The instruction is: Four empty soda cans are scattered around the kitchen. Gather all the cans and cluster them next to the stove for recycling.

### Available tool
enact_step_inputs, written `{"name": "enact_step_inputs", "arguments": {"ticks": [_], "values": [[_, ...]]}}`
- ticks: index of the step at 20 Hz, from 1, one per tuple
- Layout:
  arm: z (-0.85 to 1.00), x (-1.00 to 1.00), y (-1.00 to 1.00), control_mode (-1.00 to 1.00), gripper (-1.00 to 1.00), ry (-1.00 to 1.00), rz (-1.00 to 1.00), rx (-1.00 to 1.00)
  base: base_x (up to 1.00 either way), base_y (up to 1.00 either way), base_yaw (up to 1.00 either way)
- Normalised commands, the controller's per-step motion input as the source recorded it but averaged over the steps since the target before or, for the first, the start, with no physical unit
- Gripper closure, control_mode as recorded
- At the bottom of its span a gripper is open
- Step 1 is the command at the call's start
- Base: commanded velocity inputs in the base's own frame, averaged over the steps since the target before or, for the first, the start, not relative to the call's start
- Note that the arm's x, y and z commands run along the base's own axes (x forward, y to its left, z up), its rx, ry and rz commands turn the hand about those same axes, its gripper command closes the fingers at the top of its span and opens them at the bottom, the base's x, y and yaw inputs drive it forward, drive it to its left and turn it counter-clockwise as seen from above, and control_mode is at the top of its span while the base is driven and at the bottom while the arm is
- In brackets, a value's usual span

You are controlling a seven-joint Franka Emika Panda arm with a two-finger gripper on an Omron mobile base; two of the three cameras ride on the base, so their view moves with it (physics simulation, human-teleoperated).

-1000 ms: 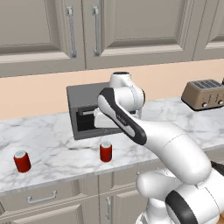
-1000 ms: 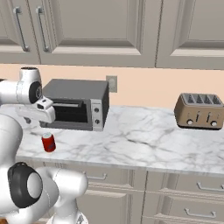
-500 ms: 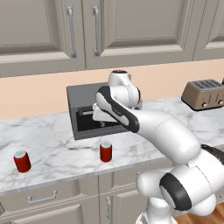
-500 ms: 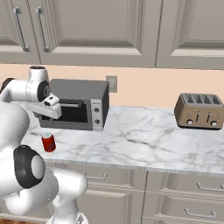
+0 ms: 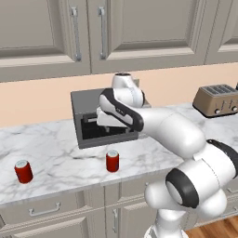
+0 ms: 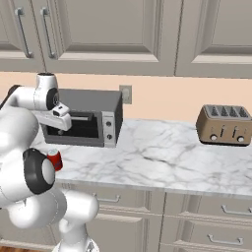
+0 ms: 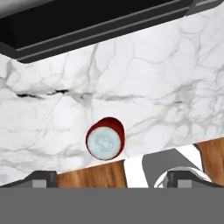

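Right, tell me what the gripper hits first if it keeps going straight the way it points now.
Probably the red soda can standing on the marble counter in front of the toaster oven; it lies almost between the fingertips in the hand view, though depth is unclear.

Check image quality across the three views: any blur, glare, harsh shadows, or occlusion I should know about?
Left base view: sharp, flat even light, only faint shadows under the red cans; the arm covers part of the toaster oven. Right base view: equally crisp, no glare; the arm hides part of the near can. Hand view: no blur; can seen top-down, soft shadow under the toaster oven.
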Motion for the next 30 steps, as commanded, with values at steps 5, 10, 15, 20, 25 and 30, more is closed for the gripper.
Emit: {"name": "enact_step_inputs", "arguments": {"ticks": [5,10,15,20,25,30], "values": [[-0.31,-0.24,0.02,-1.0,-1.0,0.0,0.0,0.0,0.0,0.0,0.0],[-0.48,-0.06,0.0,-1.0,-1.0,0.0,0.0,0.0,0.0,0.0,0.0],[-0.3,-0.07,0.0,-1.0,-1.0,0.0,0.0,0.0,0.0,0.0,0.0],[-0.05,0.14,0.11,-1.0,-1.0,0.0,0.13,0.0,0.0,0.0,0.0],[0.06,0.0,0.0,-1.0,-1.0,0.0,0.23,0.0,0.0,0.0,0.0],[0.0,0.0,0.03,-1.0,-1.0,0.0,0.26,0.0,0.0,0.0,0.0]]}}
